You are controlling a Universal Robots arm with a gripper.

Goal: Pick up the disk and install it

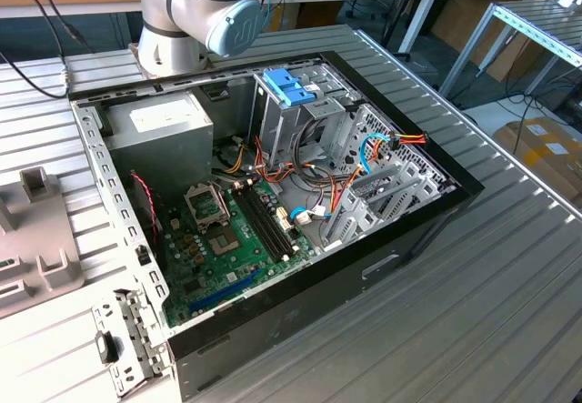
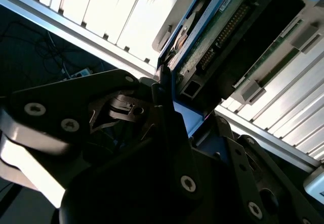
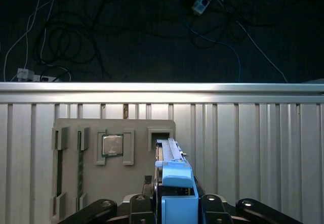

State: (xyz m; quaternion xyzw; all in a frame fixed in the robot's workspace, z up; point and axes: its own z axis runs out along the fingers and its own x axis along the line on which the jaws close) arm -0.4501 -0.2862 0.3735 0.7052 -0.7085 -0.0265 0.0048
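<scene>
The disk [image 3: 175, 183] stands on edge between my fingers in the first wrist view. It is a thin dark slab in a light-blue carrier with a blue end tab toward the camera. My gripper [image 3: 174, 206] is shut on the disk, one dark finger [image 3: 136, 204] on each side. The disk's far end is over a slot in the grey fixture plate [image 3: 136, 173]; whether it touches the slot I cannot tell. In the second wrist view, the disk's connector edge [image 2: 217, 32] and blue frame run up from the gripper [image 2: 169, 107].
The open computer case [image 1: 273, 203] lies on the ribbed metal table [image 1: 473, 312], with its drive cage [image 1: 318, 121] at the back holding a blue-tabbed part [image 1: 289, 85]. The arm's base [image 1: 195, 12] stands behind the case. A grey fixture [image 1: 32, 230] sits at the exterior view's left. The fixture plate holds a processor chip [image 3: 112, 145].
</scene>
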